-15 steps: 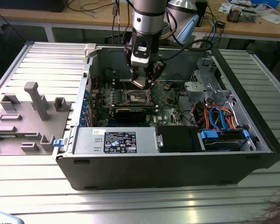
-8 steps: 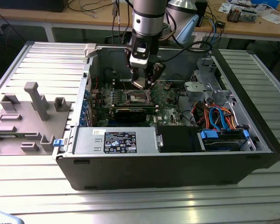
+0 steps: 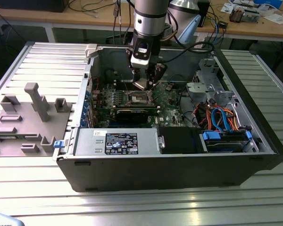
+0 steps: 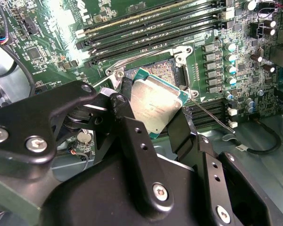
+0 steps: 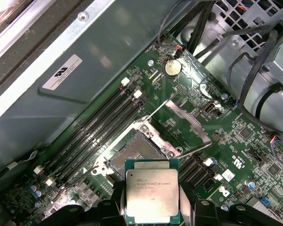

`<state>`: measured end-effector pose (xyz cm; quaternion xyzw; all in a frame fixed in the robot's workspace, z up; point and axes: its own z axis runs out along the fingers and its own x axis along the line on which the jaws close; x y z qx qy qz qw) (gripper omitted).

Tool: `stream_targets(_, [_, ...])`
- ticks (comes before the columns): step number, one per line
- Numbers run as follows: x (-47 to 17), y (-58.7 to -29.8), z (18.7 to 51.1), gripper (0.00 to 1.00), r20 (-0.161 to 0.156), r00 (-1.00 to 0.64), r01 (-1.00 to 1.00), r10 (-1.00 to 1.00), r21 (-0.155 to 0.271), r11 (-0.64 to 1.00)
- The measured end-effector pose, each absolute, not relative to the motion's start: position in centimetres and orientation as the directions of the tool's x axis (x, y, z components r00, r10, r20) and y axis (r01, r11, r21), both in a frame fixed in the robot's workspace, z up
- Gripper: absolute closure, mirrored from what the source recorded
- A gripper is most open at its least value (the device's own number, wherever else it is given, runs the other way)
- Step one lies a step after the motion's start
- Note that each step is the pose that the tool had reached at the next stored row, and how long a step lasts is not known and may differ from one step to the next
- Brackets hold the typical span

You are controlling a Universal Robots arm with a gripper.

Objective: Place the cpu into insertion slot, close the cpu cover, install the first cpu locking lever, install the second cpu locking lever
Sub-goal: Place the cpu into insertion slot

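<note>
Ribbed table (image 3: 132,207) carries the open case (image 3: 179,167); my hand (image 5: 152,209) grips the cpu (image 5: 152,188) just above the slot (image 5: 133,153). Any tilt going down and I could bend pins.

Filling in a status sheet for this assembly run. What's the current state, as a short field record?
gripper: shut on the cpu
cpu: gripped by two opposite edges, metal top showing, not in the slot
insertion slot: empty, uncovered
cpu cover: swung open beside the slot
</note>
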<state>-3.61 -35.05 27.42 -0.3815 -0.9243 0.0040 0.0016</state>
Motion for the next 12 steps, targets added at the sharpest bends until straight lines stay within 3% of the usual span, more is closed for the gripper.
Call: stream_targets(12, [-3.61,-35.05,27.40,0.45,0.000,-0.702,0.712,0.712,-0.009,0.702])
